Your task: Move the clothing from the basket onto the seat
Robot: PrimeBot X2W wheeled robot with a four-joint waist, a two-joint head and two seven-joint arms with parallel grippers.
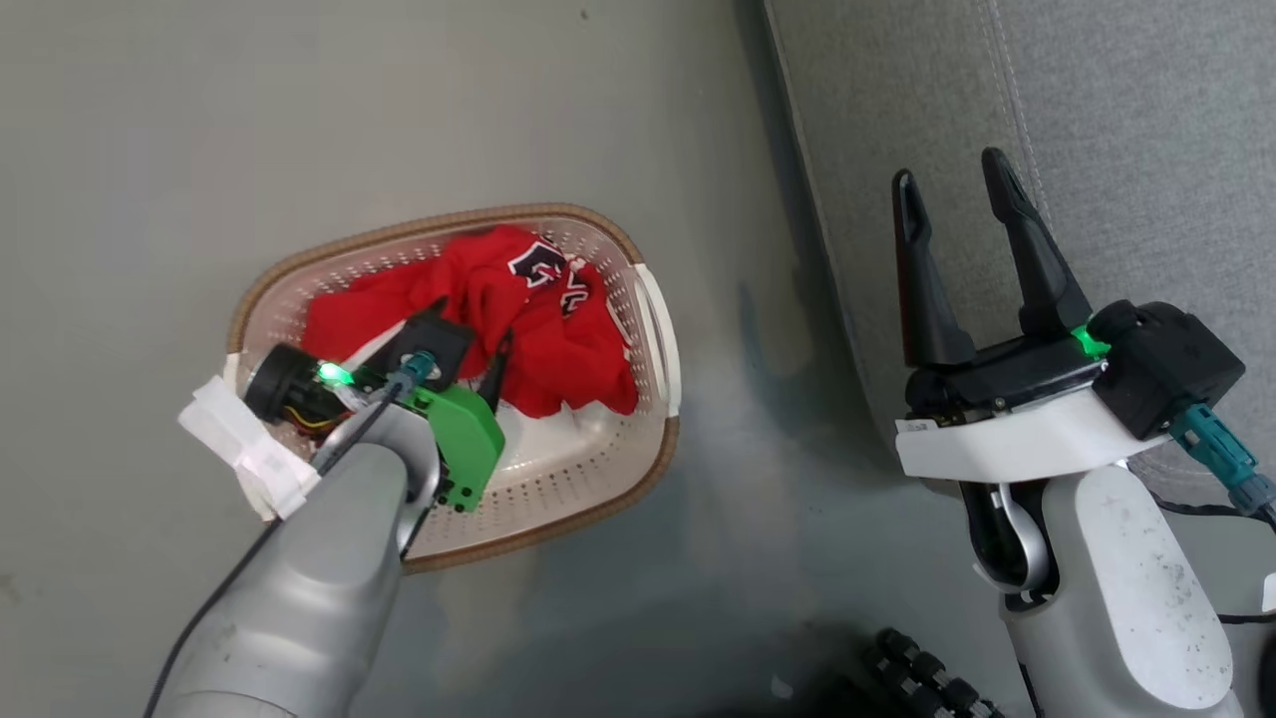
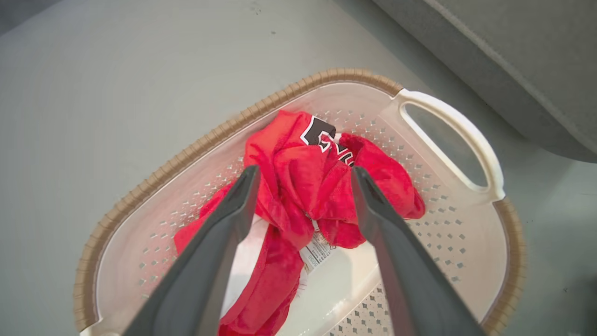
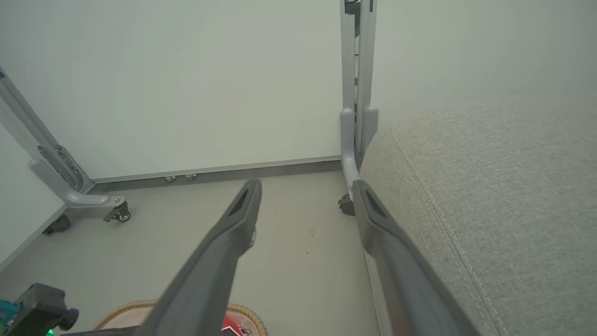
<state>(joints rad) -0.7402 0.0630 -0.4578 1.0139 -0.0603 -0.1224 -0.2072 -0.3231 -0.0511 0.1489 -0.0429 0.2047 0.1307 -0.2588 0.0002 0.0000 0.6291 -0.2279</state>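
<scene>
In the head view, the left gripper hangs spread inside the basket on the floor, over the red clothing, and the right gripper is spread above the edge of the seat. In the left wrist view, the fingers flank the bunched clothing with a gap between them. In the right wrist view, the parted fingers point over the floor beside the seat.

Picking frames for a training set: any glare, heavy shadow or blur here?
Head view: soft even light, no glare; a dim shadow lies on the floor along the seat. Left wrist view: the clothing reads sharp, while the left gripper goes soft toward the bottom edge. Right wrist view: pale, washed wall; the right gripper is likewise soft.
</scene>
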